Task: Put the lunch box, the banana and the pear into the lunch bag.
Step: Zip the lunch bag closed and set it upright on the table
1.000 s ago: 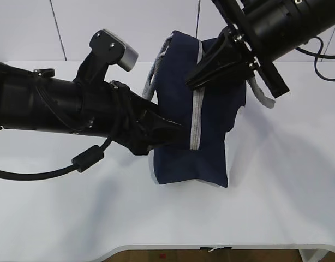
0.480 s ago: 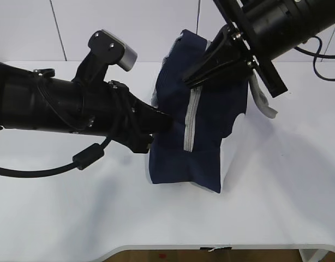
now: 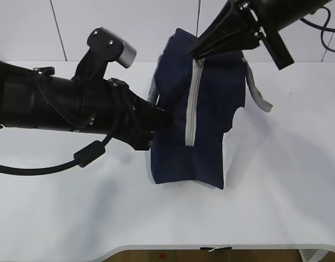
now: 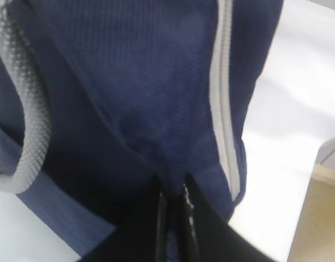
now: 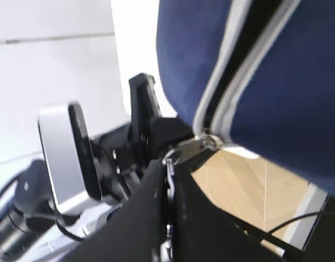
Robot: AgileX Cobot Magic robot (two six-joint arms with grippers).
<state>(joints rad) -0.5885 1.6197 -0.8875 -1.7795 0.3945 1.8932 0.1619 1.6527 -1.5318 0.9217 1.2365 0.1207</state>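
The navy lunch bag (image 3: 211,114) stands on the white table, its grey zipper (image 3: 191,103) running down the side that faces me. My left gripper (image 3: 166,120) presses in from the left, shut on a fold of the bag's fabric (image 4: 135,82); in the left wrist view the gripper (image 4: 172,188) pinches cloth just left of the zipper (image 4: 222,98). My right gripper (image 3: 196,53) is at the bag's top, shut on the zipper's ring pull (image 5: 192,146), as the right wrist view of the gripper (image 5: 168,164) shows. The lunch box, banana and pear are out of view.
Grey webbing handles hang at the bag's right (image 3: 257,93) and left (image 4: 25,109). My bulky left arm (image 3: 58,103) lies across the left half of the table (image 3: 276,180). The table's front edge runs along the bottom.
My left gripper has shut on the bag's fabric. The right gripper has risen with the ring pull, drawing the bag's top up and the zipper line straighter.
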